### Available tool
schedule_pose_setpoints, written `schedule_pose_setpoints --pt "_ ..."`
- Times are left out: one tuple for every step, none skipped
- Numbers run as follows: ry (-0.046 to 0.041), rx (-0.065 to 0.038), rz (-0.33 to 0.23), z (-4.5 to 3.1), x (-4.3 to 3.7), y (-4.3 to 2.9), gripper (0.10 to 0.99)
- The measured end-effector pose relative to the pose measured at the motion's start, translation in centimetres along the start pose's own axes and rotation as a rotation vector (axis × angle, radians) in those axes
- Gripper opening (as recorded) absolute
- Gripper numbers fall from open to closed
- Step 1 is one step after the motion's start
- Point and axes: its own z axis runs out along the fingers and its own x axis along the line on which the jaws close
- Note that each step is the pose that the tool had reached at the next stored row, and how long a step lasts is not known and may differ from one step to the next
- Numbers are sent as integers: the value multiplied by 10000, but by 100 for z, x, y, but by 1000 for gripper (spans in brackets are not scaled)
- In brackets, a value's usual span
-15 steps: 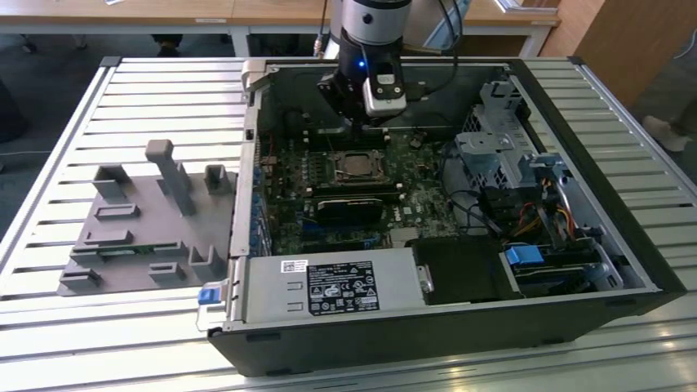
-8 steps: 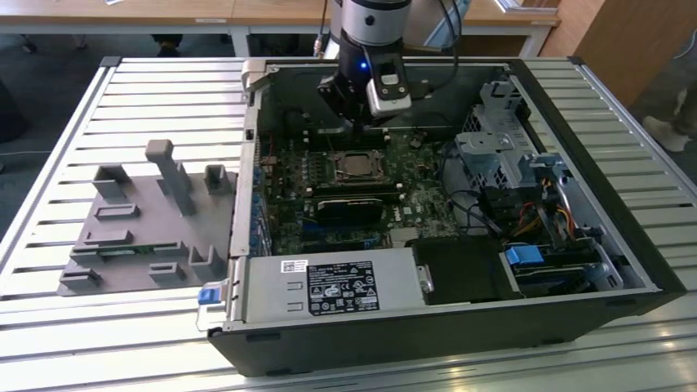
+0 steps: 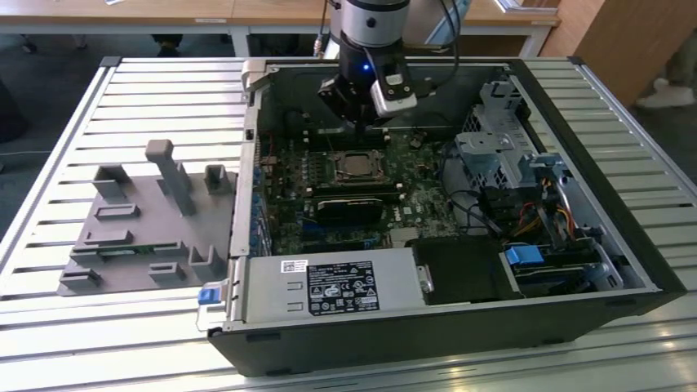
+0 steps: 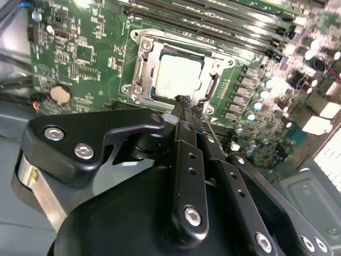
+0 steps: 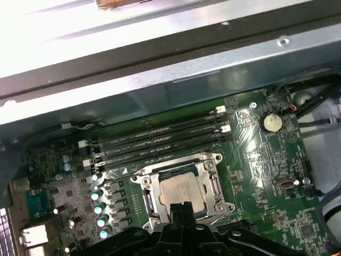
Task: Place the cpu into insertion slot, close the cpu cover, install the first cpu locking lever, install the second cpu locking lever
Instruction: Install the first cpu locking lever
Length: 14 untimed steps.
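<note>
The cpu (image 4: pixel 178 74) (image 5: pixel 181 189), a pale silvery square chip, lies flat in the insertion slot (image 4: pixel 137 80) on the green board. In the exterior view the cpu (image 3: pixel 355 167) sits mid-board inside the open case. The cpu cover (image 4: pixel 146 53) (image 5: pixel 217 184), a thin silvery frame, lies down around the chip's edges. My gripper (image 4: pixel 186 104) (image 5: pixel 181 205) is shut with nothing between its black fingers (image 4: pixel 184 138). Its tips hover just over the socket's edge. In the exterior view the gripper (image 3: pixel 361 122) hangs above the board behind the socket. How the locking levers stand I cannot tell.
Long black memory slots (image 5: pixel 160 136) run beside the socket, and a coin battery (image 5: pixel 272 122) sits nearby. A power supply box (image 3: pixel 326 286), a black module (image 3: pixel 348 204), a drive cage (image 3: pixel 501 155) and cables crowd the case. A grey fixture (image 3: pixel 142 220) stands on the slatted table (image 3: pixel 65 343).
</note>
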Motion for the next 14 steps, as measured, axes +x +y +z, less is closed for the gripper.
schedule_pose_setpoints --pt "8 1 -183 3 0 0 114" --pt "18 2 -361 6 -1 0 114" --pt "27 3 -541 9 0 0 114" --pt "37 5 -720 11 0 -1 114" --pt "48 7 -900 13 0 -1 114" --pt "59 8 -1077 16 -1 -1 114" --pt "69 11 -1256 17 -1 -1 114" --pt "77 12 -1410 19 0 -1 114" --pt "85 13 -1555 20 -1 -1 114" --pt "93 15 -1698 22 -1 -1 114" --pt "100 16 -1833 23 -1 -1 114" --pt "108 17 -1962 25 -1 -2 114" --pt "116 16 -2085 26 -1 -2 114" --pt "124 15 -2216 28 -1 -2 114"
